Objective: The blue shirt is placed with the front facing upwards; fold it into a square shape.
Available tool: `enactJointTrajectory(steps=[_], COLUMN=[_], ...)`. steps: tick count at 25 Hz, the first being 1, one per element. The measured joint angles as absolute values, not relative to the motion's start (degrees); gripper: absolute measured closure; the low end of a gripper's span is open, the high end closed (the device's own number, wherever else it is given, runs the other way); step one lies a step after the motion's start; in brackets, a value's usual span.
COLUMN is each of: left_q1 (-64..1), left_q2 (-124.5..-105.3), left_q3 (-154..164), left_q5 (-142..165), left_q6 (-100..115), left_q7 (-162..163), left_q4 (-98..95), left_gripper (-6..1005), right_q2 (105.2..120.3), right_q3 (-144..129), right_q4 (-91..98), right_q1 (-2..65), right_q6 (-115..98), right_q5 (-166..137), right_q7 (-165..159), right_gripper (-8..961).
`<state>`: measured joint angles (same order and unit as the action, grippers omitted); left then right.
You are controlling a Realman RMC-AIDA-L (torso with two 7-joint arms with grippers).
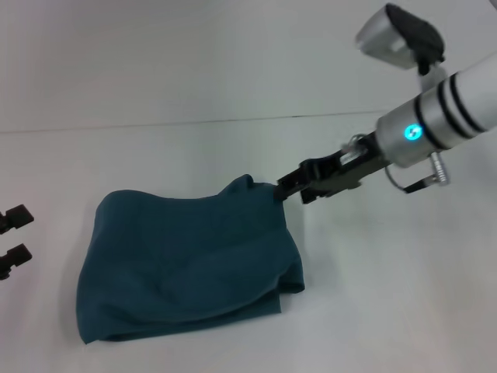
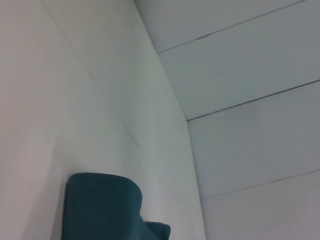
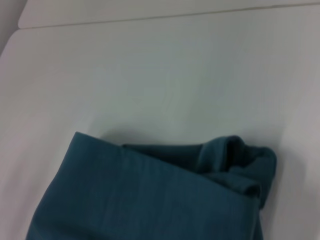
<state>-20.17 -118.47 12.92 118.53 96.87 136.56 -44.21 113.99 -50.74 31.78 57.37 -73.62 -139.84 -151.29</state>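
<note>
Head view high, facing forward and down over white table (image 1: 233, 85), left wrist view low beside it, angled up at wall panels, right wrist view close above, all 3 sharing blue shirt (image 1: 186, 260)

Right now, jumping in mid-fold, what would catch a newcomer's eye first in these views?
The dark teal-blue cotton shirt, already folded into a rumpled, roughly square bundle, lies on the white table in front of the robot. The right hand reaches in from the right side toward the bundle's far right corner, which is bunched up. The left hand waits at the left edge, apart from the cloth.
</note>
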Motion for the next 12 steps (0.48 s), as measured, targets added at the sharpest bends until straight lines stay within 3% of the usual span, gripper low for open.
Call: enactJointTrajectory(steps=[5,12], left_q1=[-20.5,-20.6], left_q2=[-118.56,-118.52], left_q3=[13.0,13.0], left_q5=[118.5,118.5], left_q6=[95.9,94.5], left_q7=[135.8,134.8], left_q4=[-42.5,-40.6], left_gripper=[62,62], right_q2=[116.63,117.86], right_q3=[-52.2,-55.2], right_q4=[31.2,28.9], right_q1=[57.1,57.1], right_q6=[-67.6,-61.1], right_q5=[-140.0,-139.7], right_q7=[-151.2,-151.6], right_gripper=[349,351])
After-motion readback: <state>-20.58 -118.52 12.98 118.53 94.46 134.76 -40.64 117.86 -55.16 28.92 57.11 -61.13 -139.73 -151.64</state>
